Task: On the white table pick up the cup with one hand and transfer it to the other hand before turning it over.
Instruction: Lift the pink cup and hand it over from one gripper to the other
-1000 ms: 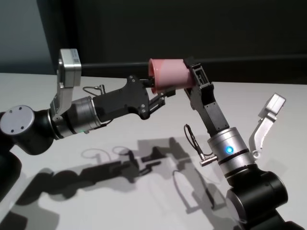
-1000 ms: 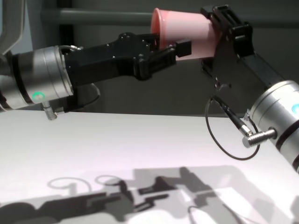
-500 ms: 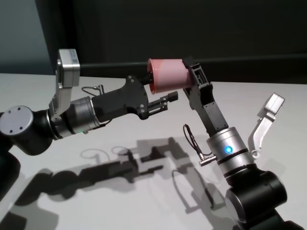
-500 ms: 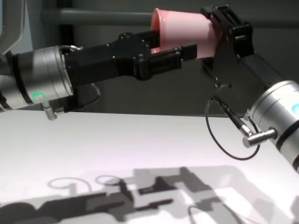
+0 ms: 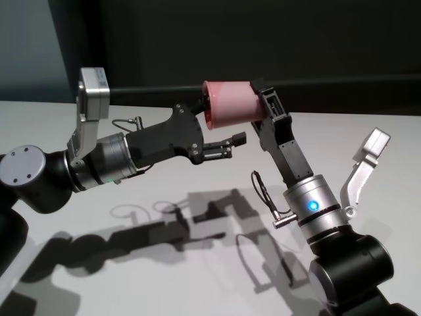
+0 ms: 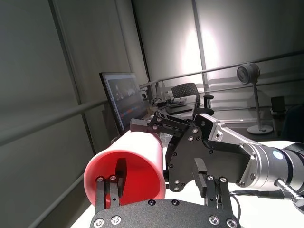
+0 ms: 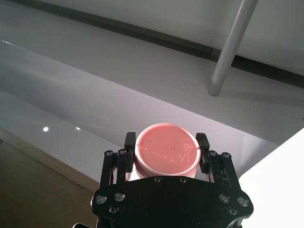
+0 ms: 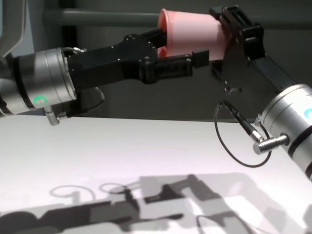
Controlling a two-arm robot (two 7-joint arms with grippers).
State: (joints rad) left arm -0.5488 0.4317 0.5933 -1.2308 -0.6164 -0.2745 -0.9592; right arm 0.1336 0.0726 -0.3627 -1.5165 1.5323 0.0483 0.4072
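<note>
The pink cup (image 5: 229,103) lies on its side in the air above the white table (image 5: 39,125), its mouth toward my left arm. My blue-lit right gripper (image 5: 262,108) is shut on the cup's base end; the right wrist view shows its fingers (image 7: 129,140) on both sides of the cup's flat base (image 7: 167,151). My green-lit left gripper (image 5: 216,125) is open at the rim. One of its fingers (image 6: 119,172) is inside the cup (image 6: 142,156), and the other finger (image 8: 200,57) hangs apart below the wall.
A thin black cable loop (image 5: 263,191) hangs from the right wrist. A dark rail (image 5: 342,82) runs behind the table. Both arms cast shadows on the table (image 8: 146,146) beneath them.
My left gripper's jaws have spread apart, the lower finger dropping away from the cup's wall. The cup stays held in my right gripper, which has not moved.
</note>
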